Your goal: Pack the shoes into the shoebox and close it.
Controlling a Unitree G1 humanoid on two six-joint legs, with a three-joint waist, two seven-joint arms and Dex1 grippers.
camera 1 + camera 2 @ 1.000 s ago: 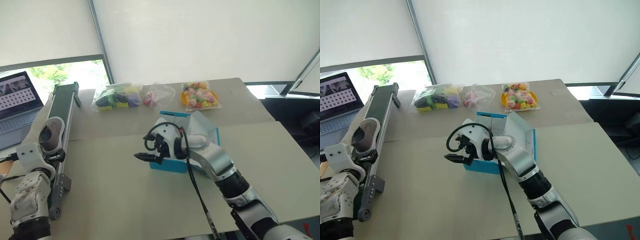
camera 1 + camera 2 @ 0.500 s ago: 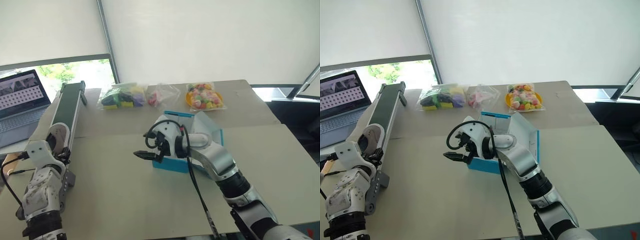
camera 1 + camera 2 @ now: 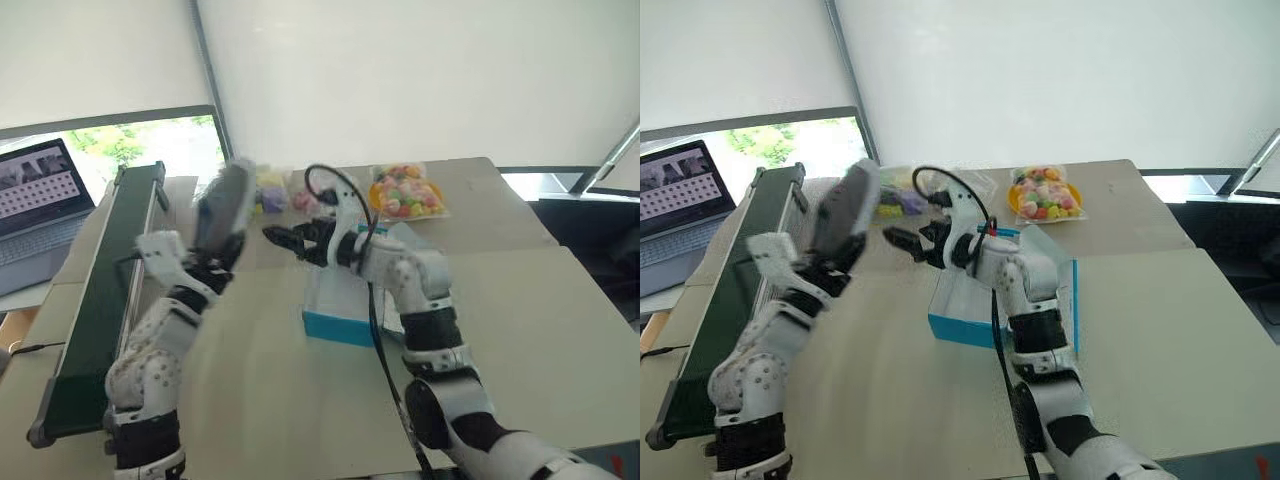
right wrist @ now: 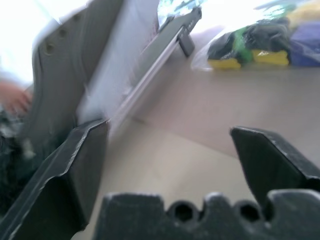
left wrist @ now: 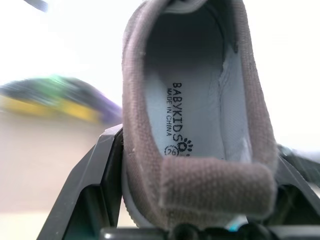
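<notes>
Since a second ago, my left end effector (image 3: 222,250) has swung in from beside the conveyor belt (image 3: 100,290) toward the middle of the tabletop (image 3: 560,330), carrying a shoe (image 3: 222,208) up with it. I see the shoe held well above the tabletop, heel clamped between the two black fingers (image 5: 92,185), its grey lining and printed insole facing the wrist camera. My right end effector (image 3: 285,240) has lifted off the near wall of the shoebox (image 3: 340,322) and now hovers above the box's far left corner, jaws spread wide and empty, pointing at the shoe just beside it. The turquoise shoebox sits open at the tabletop's centre, lid (image 3: 425,262) raised on its right side. Clear bags of colourful items (image 3: 405,192) lie behind it; a laptop (image 3: 35,215) stands at far left.
</notes>
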